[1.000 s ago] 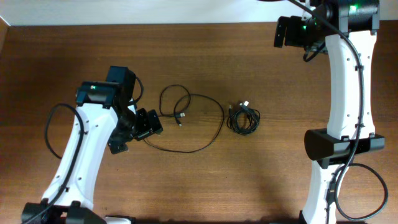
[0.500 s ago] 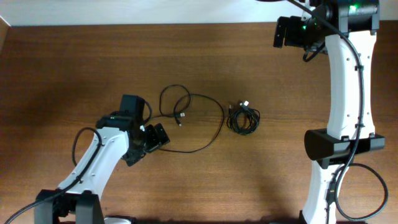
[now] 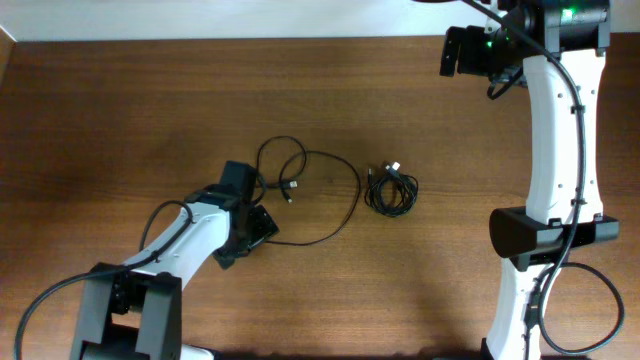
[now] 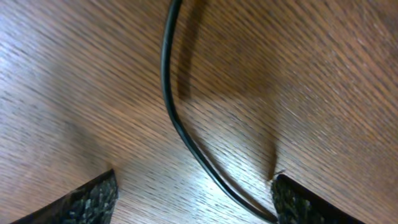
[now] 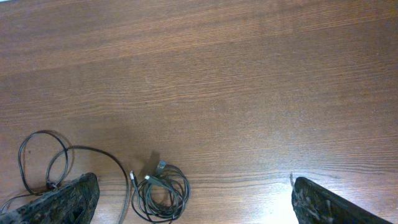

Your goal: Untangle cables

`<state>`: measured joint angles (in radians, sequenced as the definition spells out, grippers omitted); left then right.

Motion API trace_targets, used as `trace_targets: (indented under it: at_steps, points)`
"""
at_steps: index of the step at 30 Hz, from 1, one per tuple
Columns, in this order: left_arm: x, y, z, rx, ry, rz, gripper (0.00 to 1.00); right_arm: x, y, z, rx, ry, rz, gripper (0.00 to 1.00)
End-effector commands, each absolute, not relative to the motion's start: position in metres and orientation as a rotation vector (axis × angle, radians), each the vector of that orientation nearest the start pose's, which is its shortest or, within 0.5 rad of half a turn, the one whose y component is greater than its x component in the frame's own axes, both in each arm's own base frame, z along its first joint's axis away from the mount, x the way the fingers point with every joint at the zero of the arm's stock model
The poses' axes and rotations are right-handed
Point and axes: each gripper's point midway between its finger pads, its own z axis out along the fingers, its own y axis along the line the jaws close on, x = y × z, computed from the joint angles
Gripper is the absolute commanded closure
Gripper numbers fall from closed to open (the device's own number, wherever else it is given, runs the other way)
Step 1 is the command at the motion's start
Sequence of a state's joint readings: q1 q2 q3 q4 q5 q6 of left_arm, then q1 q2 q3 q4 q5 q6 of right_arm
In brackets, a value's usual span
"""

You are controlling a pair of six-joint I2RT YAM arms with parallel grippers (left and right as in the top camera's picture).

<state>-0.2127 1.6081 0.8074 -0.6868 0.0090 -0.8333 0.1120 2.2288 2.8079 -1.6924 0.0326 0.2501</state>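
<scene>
Top edge cuts off the loose cable [image 4: 165,74].

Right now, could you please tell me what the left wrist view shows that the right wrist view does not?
Only the left wrist view: a close stretch of the thin black loose cable lying inside the open left pincer. Only the right wrist view: the small coiled bundle of thin black cable with metallic plugs, the loose cable's round loops, and the open right pincer. Both: the brown wooden table.
</scene>
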Motion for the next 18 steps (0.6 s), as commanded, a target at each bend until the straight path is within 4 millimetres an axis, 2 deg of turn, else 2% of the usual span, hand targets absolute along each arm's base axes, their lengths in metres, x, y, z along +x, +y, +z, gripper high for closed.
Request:
trace_targets:
  at_steps: [1,4,6,8,9,10,12,14,15,16,18]
  points:
    - [0.256,-0.061,-0.008,-0.960,2.925,-0.065,0.32,0.459,0.046,0.283,0.186,2.692,0.071,0.01]
    - [0.259,-0.053,-0.008,-0.955,2.895,0.001,0.39,0.459,0.046,0.283,0.186,2.692,0.071,0.01]
    - [0.256,-0.053,-0.011,-0.958,2.914,0.011,0.43,0.459,0.046,0.283,0.186,2.692,0.071,0.02]
    - [0.249,-0.052,-0.019,-0.968,2.949,0.039,0.50,0.459,0.046,0.283,0.186,2.692,0.071,0.01]
    - [0.248,-0.052,-0.021,-0.970,2.955,0.047,0.56,0.459,0.046,0.283,0.186,2.692,0.071,0.01]
    - [0.248,-0.051,-0.022,-0.970,2.958,0.050,0.70,0.459,0.046,0.283,0.186,2.692,0.071,0.01]
    - [0.247,-0.051,-0.022,-0.970,2.960,0.052,0.88,0.459,0.046,0.283,0.186,2.692,0.071,0.01]
    - [0.251,-0.052,-0.020,-0.872,2.984,0.048,0.99,0.459,0.046,0.283,0.186,2.692,0.071,0.02]
    - [0.258,-0.054,-0.014,-0.732,3.009,0.038,1.00,0.459,0.046,0.283,0.186,2.692,0.071,0.01]
    - [0.275,-0.051,0.016,-0.570,3.027,0.094,1.00,0.459,0.046,0.283,0.186,2.692,0.071,0.01]
    - [0.287,-0.044,0.046,-0.567,3.003,0.174,1.00,0.459,0.046,0.283,0.186,2.692,0.071,0.01]
